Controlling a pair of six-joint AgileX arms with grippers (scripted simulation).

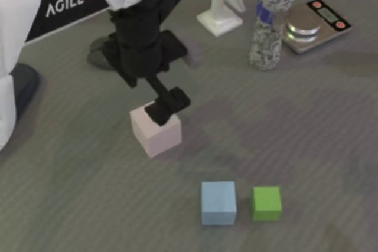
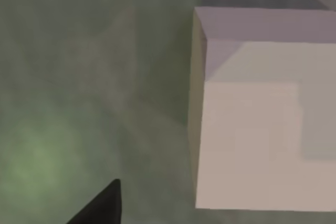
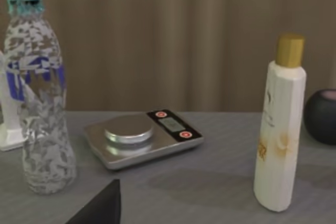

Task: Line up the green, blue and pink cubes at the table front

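Blue cube (image 1: pixel 218 203) and green cube (image 1: pixel 266 203) sit lined up at the worktop front, so the left gripper (image 1: pixel 167 105), poised over the pink cube (image 1: pixel 156 131) with its fingers' spread impossible to tell, should centre and grip squarely.

A rendered test bench: grey table (image 1: pixel 307 146), kitchen scale (image 3: pixel 142 137), curtain backdrop (image 3: pixel 168 35).

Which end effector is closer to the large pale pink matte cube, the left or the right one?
The left. The left end effector sits at the large pale pink matte cube, over its top. The right end effector does not appear in the top view, parked away from the cube.
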